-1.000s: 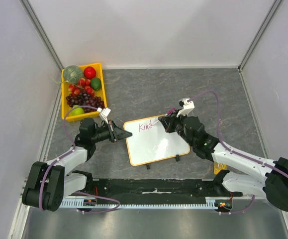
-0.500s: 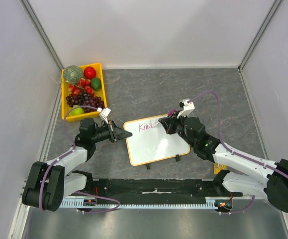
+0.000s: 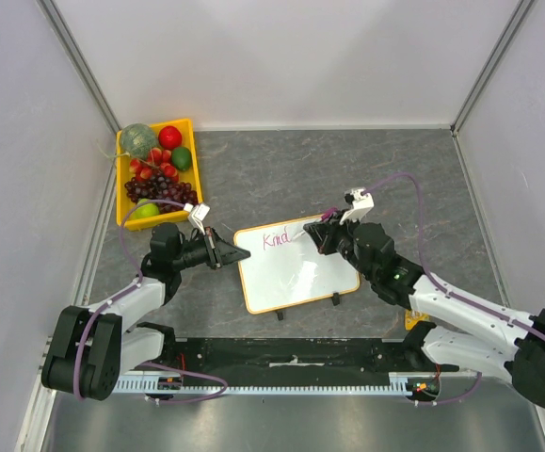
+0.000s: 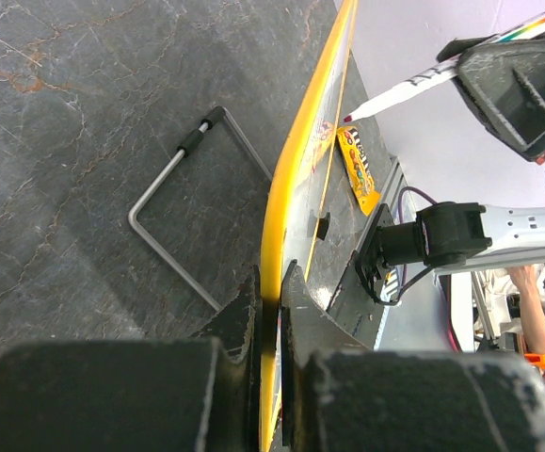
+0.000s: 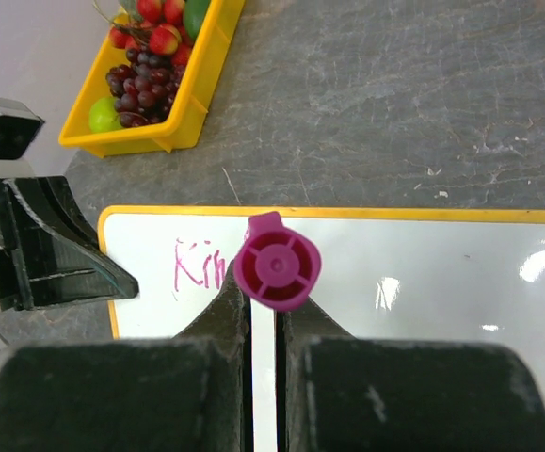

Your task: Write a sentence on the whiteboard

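The whiteboard point(image 3: 300, 273) lies in the middle of the table, with its orange-tan frame seen edge-on in the left wrist view point(image 4: 296, 179). Pink writing reading "Kind" point(image 3: 277, 239) sits at its far left; only part of the sentence shows. My left gripper point(image 3: 237, 254) is shut on the board's left edge point(image 4: 270, 282). My right gripper point(image 3: 321, 234) is shut on a pink marker point(image 5: 277, 264), held at a slant with its tip at the board just right of the writing point(image 5: 201, 266). The marker also shows in the left wrist view point(image 4: 413, 87).
A yellow bin of fruit point(image 3: 156, 174) stands at the far left. Two black clips point(image 3: 280, 314) stick out from the board's near edge. An orange candy packet point(image 3: 415, 318) lies near the right arm's base. A bent wire stand point(image 4: 183, 217) props the board up from behind.
My right gripper with the marker has shifted a little to the right along the board, uncovering more of the pink writing. The left gripper and board have not moved.
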Robot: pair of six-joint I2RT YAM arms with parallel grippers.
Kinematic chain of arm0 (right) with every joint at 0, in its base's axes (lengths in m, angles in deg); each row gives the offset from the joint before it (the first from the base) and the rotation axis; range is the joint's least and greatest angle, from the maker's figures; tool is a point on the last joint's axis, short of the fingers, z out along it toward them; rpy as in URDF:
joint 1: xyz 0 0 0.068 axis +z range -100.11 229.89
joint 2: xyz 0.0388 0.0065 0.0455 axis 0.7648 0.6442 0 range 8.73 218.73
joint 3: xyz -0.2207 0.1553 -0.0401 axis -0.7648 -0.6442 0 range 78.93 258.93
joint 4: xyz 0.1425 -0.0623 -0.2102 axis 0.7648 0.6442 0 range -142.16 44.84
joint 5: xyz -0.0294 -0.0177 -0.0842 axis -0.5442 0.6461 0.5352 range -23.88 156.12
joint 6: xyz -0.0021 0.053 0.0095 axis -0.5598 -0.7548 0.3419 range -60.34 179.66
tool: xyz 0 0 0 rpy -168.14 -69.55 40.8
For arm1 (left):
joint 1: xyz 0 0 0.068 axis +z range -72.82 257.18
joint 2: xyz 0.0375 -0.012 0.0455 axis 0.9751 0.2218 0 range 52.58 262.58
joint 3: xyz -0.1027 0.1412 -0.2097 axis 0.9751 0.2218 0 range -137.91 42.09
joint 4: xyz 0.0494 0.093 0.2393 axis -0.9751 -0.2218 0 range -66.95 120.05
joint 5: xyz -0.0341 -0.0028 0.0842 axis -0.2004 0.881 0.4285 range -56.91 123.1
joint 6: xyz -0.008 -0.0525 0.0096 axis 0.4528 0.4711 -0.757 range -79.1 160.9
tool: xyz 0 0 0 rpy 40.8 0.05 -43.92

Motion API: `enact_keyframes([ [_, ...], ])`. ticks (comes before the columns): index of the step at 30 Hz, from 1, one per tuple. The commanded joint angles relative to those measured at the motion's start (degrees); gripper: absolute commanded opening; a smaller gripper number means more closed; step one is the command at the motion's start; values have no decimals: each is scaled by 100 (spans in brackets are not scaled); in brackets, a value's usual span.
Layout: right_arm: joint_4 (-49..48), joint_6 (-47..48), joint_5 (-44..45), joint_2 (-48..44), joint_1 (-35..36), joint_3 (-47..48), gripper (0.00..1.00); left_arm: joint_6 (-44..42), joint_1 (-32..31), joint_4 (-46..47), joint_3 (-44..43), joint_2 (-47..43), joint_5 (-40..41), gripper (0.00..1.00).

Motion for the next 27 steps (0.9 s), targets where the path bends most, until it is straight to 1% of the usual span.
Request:
enact_keyframes([
  [1, 15, -98, 114, -326, -31, 332, 0, -565, -20, -510, 80, 47, 471, 2],
  [6, 103, -1, -61, -317, -128, 491, 0, -565, -38, -519, 72, 47, 471, 2],
  [9, 16, -10, -605, -291, -347, 430, 0, -565, -29, -528, 80, 20, 471, 2],
  [15, -160, -238, -1827, -685, -1252, 122, 0, -565, -38, -545, 124, -85, 497, 2],
  [20, 296, 60, -1811, -1073, -1358, 131, 0, -565, -47, -624, 186, -190, 541, 2],
  [22, 446, 166, -1785, -1091, -1358, 131, 0, -582, -47, -668, 195, -235, 576, 2],
  [27, 473, 315, -1671, -1038, -1358, 78, 0, -600, -47, -704, 160, -208, 577, 2],
])
